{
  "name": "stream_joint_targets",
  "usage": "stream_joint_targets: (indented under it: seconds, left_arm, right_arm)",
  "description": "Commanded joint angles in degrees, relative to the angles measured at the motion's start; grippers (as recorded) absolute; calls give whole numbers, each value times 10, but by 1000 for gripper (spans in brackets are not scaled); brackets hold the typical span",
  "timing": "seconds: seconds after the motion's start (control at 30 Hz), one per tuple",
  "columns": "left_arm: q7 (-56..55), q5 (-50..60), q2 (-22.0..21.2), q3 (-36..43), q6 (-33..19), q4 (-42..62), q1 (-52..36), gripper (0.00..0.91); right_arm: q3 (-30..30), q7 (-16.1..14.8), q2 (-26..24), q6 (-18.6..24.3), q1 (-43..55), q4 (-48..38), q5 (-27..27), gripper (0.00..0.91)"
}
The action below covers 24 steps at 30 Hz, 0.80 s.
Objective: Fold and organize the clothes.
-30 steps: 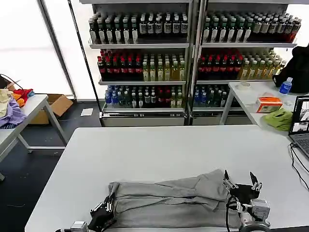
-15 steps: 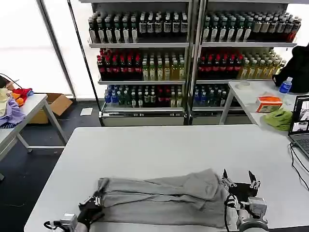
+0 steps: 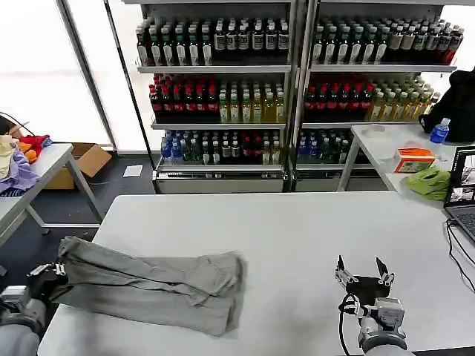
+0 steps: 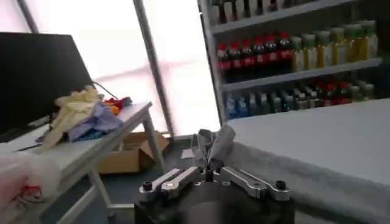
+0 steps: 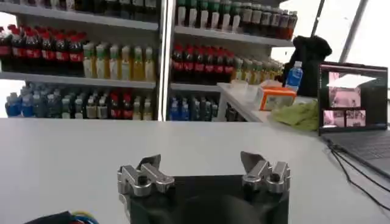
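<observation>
- The grey shirt point(image 3: 148, 293) lies bunched in a long, creased band across the near left part of the white table point(image 3: 297, 230). One end overhangs the table's left edge, where my left fingers have it.
- My left gripper point(image 3: 46, 273) is pinched tight on that end; in my left wrist view a tuft of grey cloth point(image 4: 213, 145) stands up between the closed fingertips. I judge I hold it by the edge so the rest can drag flat along the tabletop behind my fingers.
- The shirt's far end sits loose near the table's middle, well apart from my right fingers, so nothing tensions it from that side.
- My right gripper point(image 3: 364, 268) hovers low over bare table near the front right, fingers spread apart and empty, as my right wrist view also shows point(image 5: 204, 173). I judge it is waiting to take a corner.
- Beyond my left fingers stands a side table point(image 4: 91, 143) heaped with other garments point(image 4: 85, 112).
</observation>
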Motion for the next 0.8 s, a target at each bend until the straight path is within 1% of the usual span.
stream_joint_targets:
  seconds: [0.03, 0.07, 0.13, 0.17, 0.2, 0.27, 0.3, 0.4, 0.5, 0.57, 0.7, 0.8]
  left_arm:
    - [4, -20, 26, -26, 1, -2, -19, 0]
    - [3, -19, 21, -15, 3, -18, -15, 0]
    - [-7, -8, -20, 27, 11, -59, 9, 0]
    - [-8, -9, -30, 44, 15, -81, 14, 0]
    - [-14, -15, -57, 70, 26, -109, 31, 0]
    - [-26, -28, -77, 111, 41, -154, 38, 0]
    - [-36, -33, -88, 150, 56, -192, 38, 0]
    - [-62, -25, -105, 228, 81, -237, 27, 0]
    - [-82, 18, -110, 303, 111, -254, 11, 0]
    - [-89, 26, -111, 333, 123, -252, 1, 0]
    - [-95, 31, -103, 367, 134, -239, -5, 0]
    - [-96, 28, -95, 378, 137, -229, -11, 0]
  right_arm:
    - [-1, 3, 3, -3, 2, 1, -3, 907]
    - [0, 5, 4, -2, 0, 1, -3, 907]
    - [6, 7, 4, -1, -8, 3, -3, 907]
    - [7, 7, 4, -1, -10, 5, -3, 907]
    - [11, 8, 4, -1, -15, 8, -3, 907]
    - [15, 8, 5, -1, -22, 13, -6, 907]
    - [18, 9, 5, -1, -25, 15, -6, 907]
    - [23, 9, 5, -1, -29, 19, -7, 907]
    - [30, 8, 7, 1, -31, 14, -6, 907]
    - [31, 9, 8, 5, -35, 9, -6, 907]
    - [31, 8, 13, 10, -44, 8, -5, 907]
    - [31, 9, 14, 12, -47, 7, -6, 907]
